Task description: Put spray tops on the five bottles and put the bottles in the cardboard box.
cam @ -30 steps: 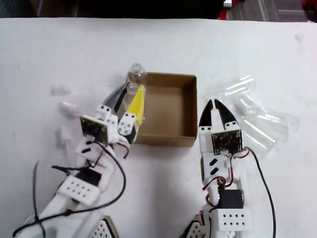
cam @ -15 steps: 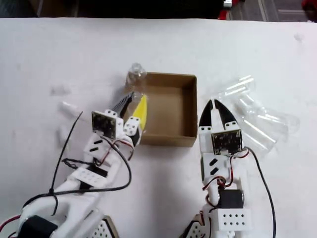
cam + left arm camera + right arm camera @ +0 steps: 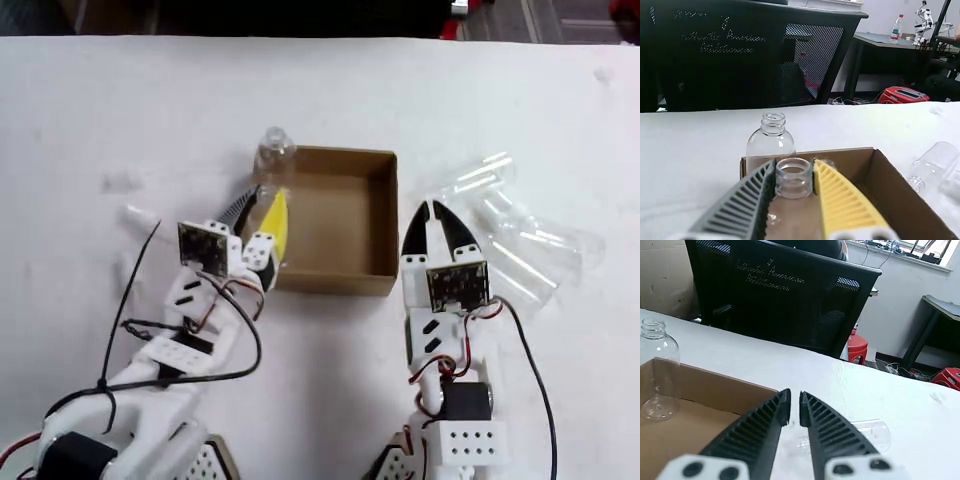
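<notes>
My left gripper [image 3: 264, 196] has a grey and a yellow finger and is shut on the neck of a clear bottle [image 3: 793, 178], held upright at the left wall of the cardboard box [image 3: 383, 222]. No spray top is on that bottle. A second clear bottle [image 3: 275, 150] stands upright, also without a top, just inside the box's far left corner [image 3: 771, 137] [image 3: 658, 374]. My right gripper [image 3: 432, 212] has black fingers and is slightly open, holding nothing [image 3: 794, 406]. It rests just right of the box.
Several clear bottles [image 3: 520, 235] lie in a heap on the white table right of the right gripper; one of them [image 3: 871, 430] lies just beyond its tips. A few small clear pieces [image 3: 135, 213] lie left of the left arm. A black chair stands beyond the table's far edge.
The left arm has swung and drawn back slightly, bringing the held bottle a little nearer along the box's left wall. The right arm has not moved.
</notes>
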